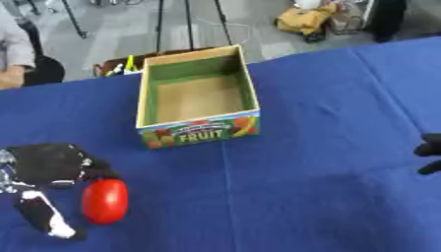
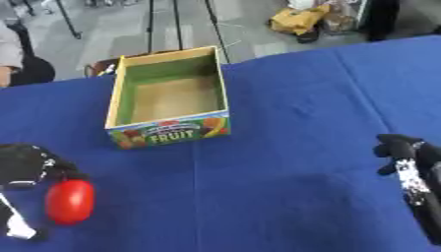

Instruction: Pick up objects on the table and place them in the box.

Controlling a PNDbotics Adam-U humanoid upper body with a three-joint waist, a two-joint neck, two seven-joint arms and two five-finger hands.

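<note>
now the left hand (image 1: 51,167) sits low at the left edge, fingers open beside a red tomato-like fruit (image 1: 105,200) on the blue tablecloth (image 1: 310,147). the fruit box (image 1: 198,96) stands open further back, well apart. the right hand (image 2: 413,167) rests at the right edge; cannot tell how its fingers are set.

The blue table (image 1: 327,147) is lying bare between the box (image 1: 198,93) and the right hand (image 2: 413,167), giving wide room for passing. The box is standing open on top, seemingly with nothing inside. The left hand (image 1: 47,170) is crowding the red object (image 1: 105,200) at the near-left.
</note>
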